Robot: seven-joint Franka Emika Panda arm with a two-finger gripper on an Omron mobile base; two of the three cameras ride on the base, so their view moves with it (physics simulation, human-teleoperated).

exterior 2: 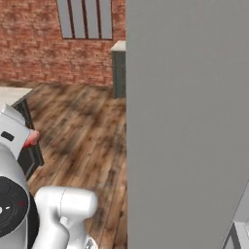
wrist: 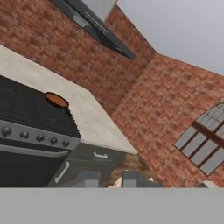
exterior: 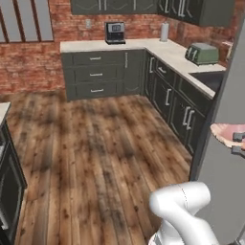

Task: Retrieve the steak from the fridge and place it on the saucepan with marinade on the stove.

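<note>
Tool (exterior: pixel 237 143) clenched on the steak (exterior: pixel 222 133): pale pink slab pinched at one edge between the two dark fingertips, rest of it sticking out flat. From the hand view, fingertips (wrist: pixel 131 178) sit at the bottom edge with a sliver of pink between them. Steak is in the air, well apart from the stove (wrist: pixel 26 109) and across the wood floor (exterior: pixel 95 153) from it.

Fridge (exterior 2: pixel 185 121): plain grey side panel just beside the tool, on the side away from the stove.

Stove, hand view: black top, steel front, row of dark knobs (wrist: pixel 24 134). Saucepan (wrist: pixel 61 105) stands on the stove's back corner, nearest the desk (wrist: pixel 92 116) that adjoins the stove. Marinade (wrist: pixel 54 99) fills the pan as a flat orange-brown disc. Steak and pan well apart.

Behind the stove: brick wall (wrist: pixel 144 87), a hood (wrist: pixel 96 26) above it, a barred window (wrist: pixel 203 142) further along.

Farthest from the stove, left base view: dark cabinets (exterior: pixel 95 74) in the corner, with a coffee machine (exterior: pixel 115 32) and a green toaster (exterior: pixel 202 53) on top.
</note>
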